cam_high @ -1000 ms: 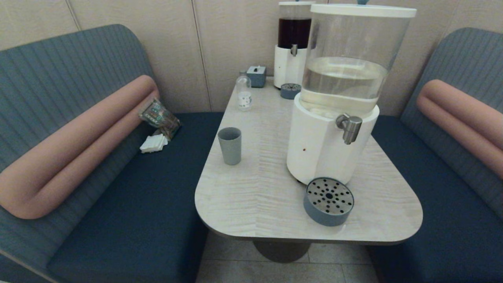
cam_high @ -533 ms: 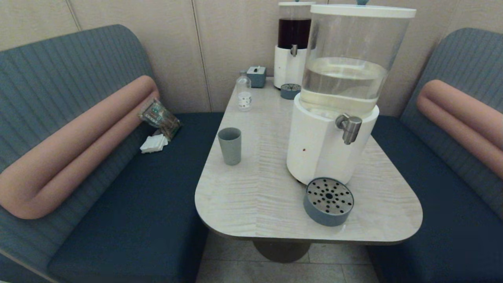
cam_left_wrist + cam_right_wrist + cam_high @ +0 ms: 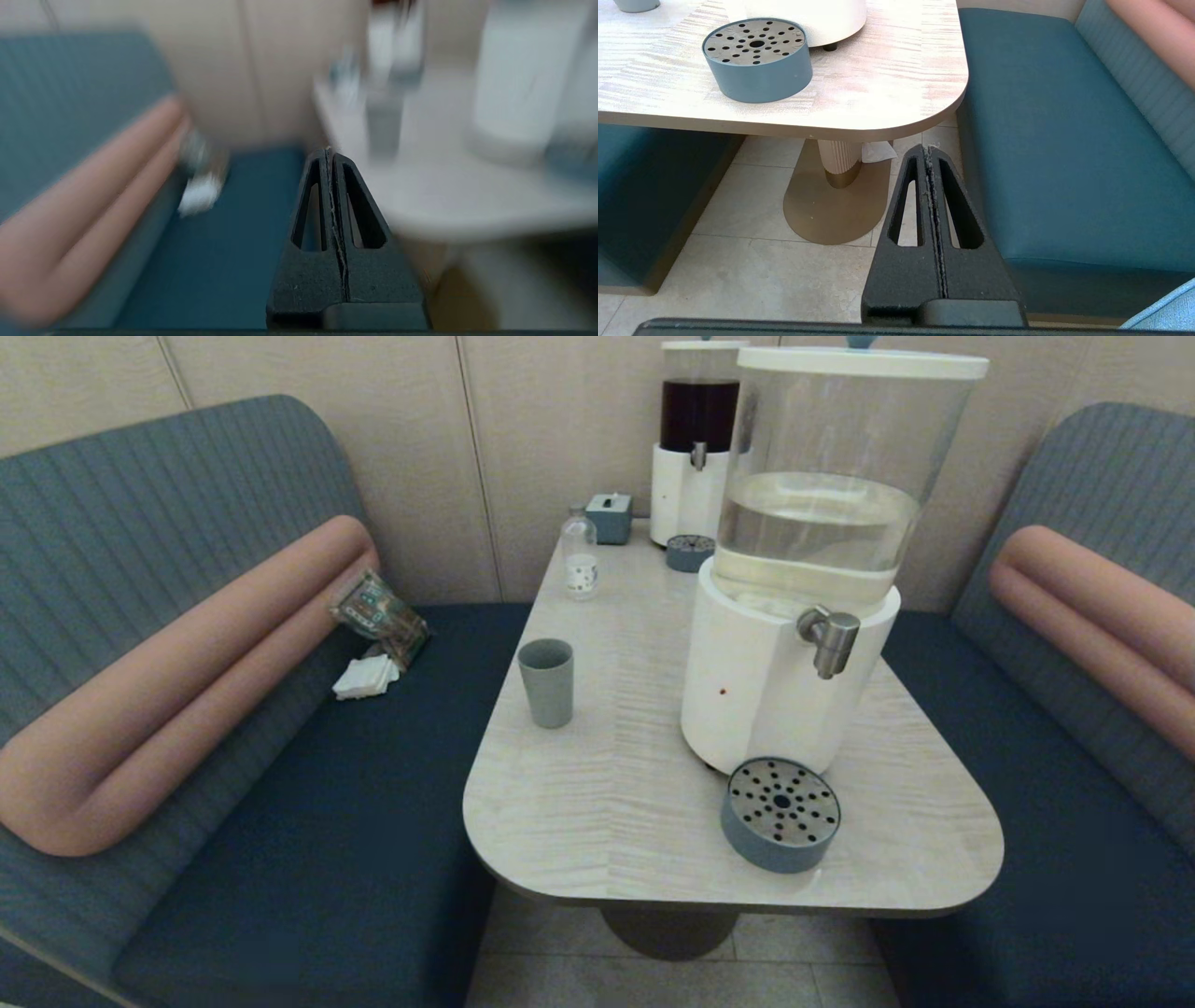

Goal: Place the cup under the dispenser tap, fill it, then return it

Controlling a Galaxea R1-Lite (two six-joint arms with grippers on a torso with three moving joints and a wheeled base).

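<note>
The grey-blue cup (image 3: 547, 682) stands upright on the table's left side, well apart from the dispenser. The steel tap (image 3: 829, 637) juts from the white base of the large dispenser (image 3: 794, 579), above the round perforated drip tray (image 3: 780, 813). Neither gripper shows in the head view. My left gripper (image 3: 330, 151) is shut and empty, low beside the left bench, with the cup (image 3: 384, 122) ahead of it on the table. My right gripper (image 3: 928, 149) is shut and empty below the table's near right corner, with the drip tray (image 3: 756, 58) ahead.
A small clear bottle (image 3: 580, 560), a small grey box (image 3: 610, 516) and a dark-red dispenser (image 3: 695, 439) with its own little tray stand at the table's far end. Padded benches flank the table (image 3: 597, 803); a packet and napkins (image 3: 369, 674) lie on the left seat.
</note>
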